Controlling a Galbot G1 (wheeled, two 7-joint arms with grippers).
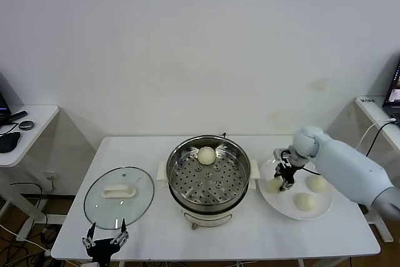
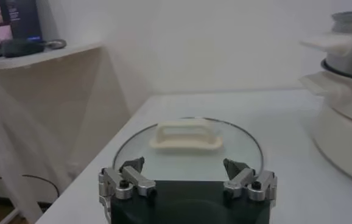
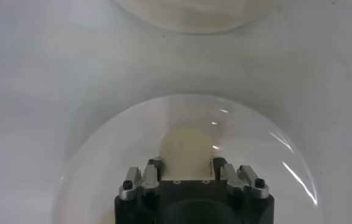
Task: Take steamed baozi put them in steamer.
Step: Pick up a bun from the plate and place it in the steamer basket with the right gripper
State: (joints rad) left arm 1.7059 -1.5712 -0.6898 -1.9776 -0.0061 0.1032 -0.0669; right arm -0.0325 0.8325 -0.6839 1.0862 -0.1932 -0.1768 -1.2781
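The steamer (image 1: 177, 166) stands mid-table with one steamed baozi (image 1: 206, 155) at the back of its perforated tray. On the white plate (image 1: 280, 204) to its right lie three more baozi. My right gripper (image 1: 284, 182) is down on the leftmost one (image 1: 273, 185). In the right wrist view its fingers press both sides of that cream bun (image 3: 187, 143), which rests on the plate (image 3: 103, 158), so the right gripper (image 3: 187, 163) is shut on it. The other two baozi (image 1: 317, 183) (image 1: 304, 201) lie free. My left gripper (image 1: 105, 239) waits open at the table's front left edge.
A round glass lid (image 1: 119, 195) with a white handle lies flat to the left of the steamer, just beyond the left gripper (image 2: 188, 167). The lid (image 2: 188, 152) and the steamer's side (image 2: 346, 109) show in the left wrist view. Side tables stand at both far edges.
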